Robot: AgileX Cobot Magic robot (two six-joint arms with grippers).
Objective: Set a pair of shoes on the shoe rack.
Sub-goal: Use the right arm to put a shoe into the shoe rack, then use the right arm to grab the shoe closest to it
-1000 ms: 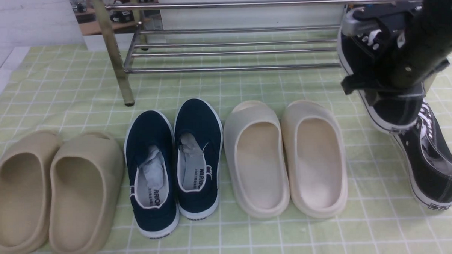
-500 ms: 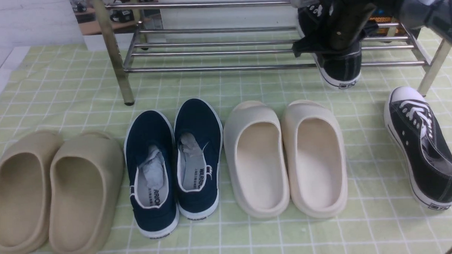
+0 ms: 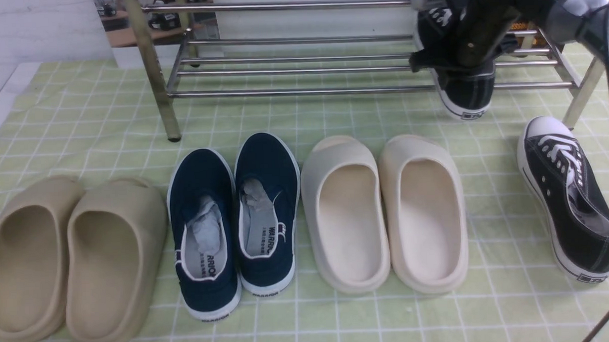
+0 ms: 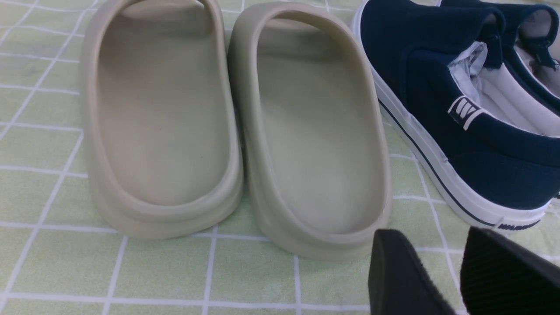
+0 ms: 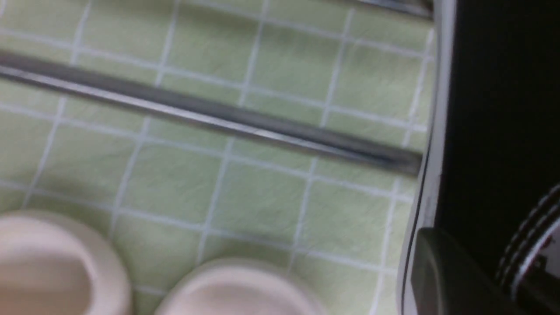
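Placing the first shoe is the step in hand. The right fingers [image 5: 455, 284] are closed on the held sneaker [image 3: 466, 92], the black canvas one with white laces. They carry it at the right end of the shoe rack [image 3: 307, 91], over the low shelf of steel bars. Its toe points to the far side. Its heel hangs out past the rack's front bar toward the near side, and sits lower than that bar in the front view. Whether the sole already touches any bar I cannot tell; the right wrist view shows only the shoe's white-edged side next to one bar, and it is blurred.

The second sneaker [image 3: 574, 202] lies on the table [image 3: 340, 311] at the near right, just in front of the rack's right leg, toe pointing far. The left fingers [image 4: 402, 275] hover low at the near left by the tan slides [image 3: 74, 260], slightly apart and holding nothing. The navy slip-ons [image 3: 235, 219] and the cream slides [image 3: 387, 213] stand in the middle, and the task does not concern them.

By my judgement, the next move calls for setting the held sneaker down on the bars about where it is, heel still overhanging. The sole should then be levelled before the fingers let go. Released as it is, the shoe would likely stay on the bars. After that comes the second sneaker, which needs room beside the first.
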